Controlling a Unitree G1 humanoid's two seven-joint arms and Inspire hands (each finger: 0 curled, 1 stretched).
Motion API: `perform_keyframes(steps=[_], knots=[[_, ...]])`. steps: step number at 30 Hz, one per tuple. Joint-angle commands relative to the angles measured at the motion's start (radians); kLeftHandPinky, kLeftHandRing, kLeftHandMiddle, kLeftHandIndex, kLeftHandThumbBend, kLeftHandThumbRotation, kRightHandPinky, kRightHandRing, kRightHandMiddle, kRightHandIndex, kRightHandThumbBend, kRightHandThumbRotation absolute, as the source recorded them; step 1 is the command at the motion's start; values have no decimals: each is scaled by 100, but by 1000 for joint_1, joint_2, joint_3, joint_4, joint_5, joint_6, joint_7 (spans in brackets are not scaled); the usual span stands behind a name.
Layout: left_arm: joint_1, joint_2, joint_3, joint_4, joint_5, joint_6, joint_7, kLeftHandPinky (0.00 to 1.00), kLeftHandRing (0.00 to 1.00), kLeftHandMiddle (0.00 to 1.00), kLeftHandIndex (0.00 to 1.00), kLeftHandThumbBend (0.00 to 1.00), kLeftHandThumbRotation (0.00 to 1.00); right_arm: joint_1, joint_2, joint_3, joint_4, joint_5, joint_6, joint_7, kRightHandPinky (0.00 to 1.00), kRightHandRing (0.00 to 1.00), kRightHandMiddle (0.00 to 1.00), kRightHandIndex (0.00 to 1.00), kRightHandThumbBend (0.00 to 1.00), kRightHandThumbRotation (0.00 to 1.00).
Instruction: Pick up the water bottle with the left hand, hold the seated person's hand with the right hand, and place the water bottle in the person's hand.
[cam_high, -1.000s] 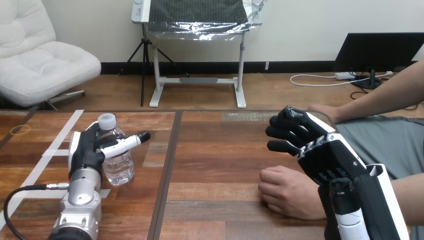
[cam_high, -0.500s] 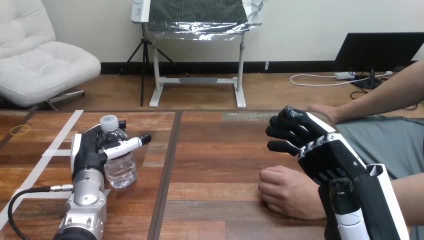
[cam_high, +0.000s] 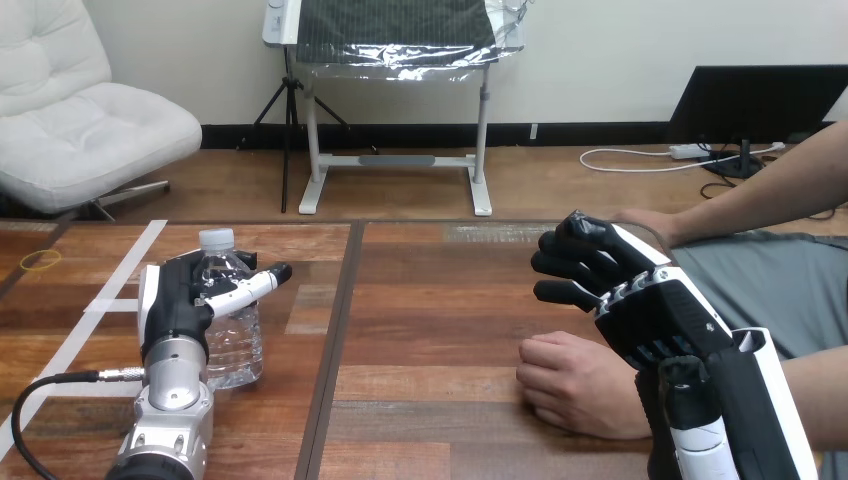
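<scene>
A clear water bottle (cam_high: 232, 325) with a white cap stands upright on the left part of the wooden table (cam_high: 440, 300). My left hand (cam_high: 172, 300) is wrapped round it from the left, fingers behind it and thumb (cam_high: 245, 288) across its front. My right hand (cam_high: 650, 315) hovers at the right with its fingers loosely bent and nothing in them. It is just above and behind the person's hand (cam_high: 575, 385), which rests as a loose fist on the table. The two are apart.
The person's other hand (cam_high: 640, 222) lies at the table's far right edge. White tape strips (cam_high: 110, 300) and a yellow rubber band (cam_high: 40, 260) mark the table's left side. A dark seam (cam_high: 338, 330) runs down the middle.
The bottle, tilted a second ago, now stands upright and sits slightly nearer me, with my left hand still round it. My right hand and the person's fist have not moved.
</scene>
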Motion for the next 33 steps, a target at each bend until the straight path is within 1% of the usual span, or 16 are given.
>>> perform_keyframes(steps=[1,7,10,13,16,19,22,23,25,28,29,31,33], knots=[[-54,10,-17,-22,20,-18,11,30,36,44,43,67,0,-43,6,2,-18,7,-10,-3,75,81,82,82,59,89],[-44,11,-19,-28,23,-34,13,31,37,43,43,67,0,-43,4,4,-18,10,-7,-2,76,81,82,83,60,89],[-38,9,-20,-38,27,-36,24,32,37,43,44,68,0,-42,7,-1,-18,-1,-5,-7,76,81,82,83,61,90],[-28,10,-23,-47,32,-55,34,33,37,43,44,69,0,-44,12,-9,-13,-24,-12,-14,76,80,82,82,61,90],[-17,7,-22,-68,35,-69,40,33,37,43,44,71,0,-44,13,-13,-11,-30,-8,-18,76,80,81,82,61,91],[0,4,-24,-101,43,-86,51,33,37,42,44,72,0,-47,15,-17,-10,-39,-3,-24,76,80,81,82,58,91],[22,2,-26,-133,49,-121,57,33,37,42,44,72,0,-52,12,-22,-8,-40,8,-27,76,81,81,82,57,92],[36,0,-27,-157,51,-137,61,33,37,42,44,72,0,-59,11,-26,-4,-38,13,-27,77,81,81,82,57,92],[52,-2,-28,-185,54,-153,65,32,37,41,44,72,0,-67,10,-30,1,-36,17,-28,78,82,82,82,56,91],[86,-8,-31,-245,59,-180,75,32,36,41,43,72,0,-89,7,-53,16,-52,21,-36,79,82,82,82,53,91],[104,-11,-31,-277,61,-191,79,31,36,41,43,72,0,-102,5,-66,23,-61,27,-40,79,82,82,82,52,91],[123,-16,-32,-314,62,-201,83,31,35,40,43,72,0,-116,1,-80,30,-70,34,-46,78,81,81,82,52,90],[152,-23,-31,-362,59,-228,81,30,35,40,43,71,0,-139,-9,-104,47,-80,43,-50,77,81,81,82,52,90]])
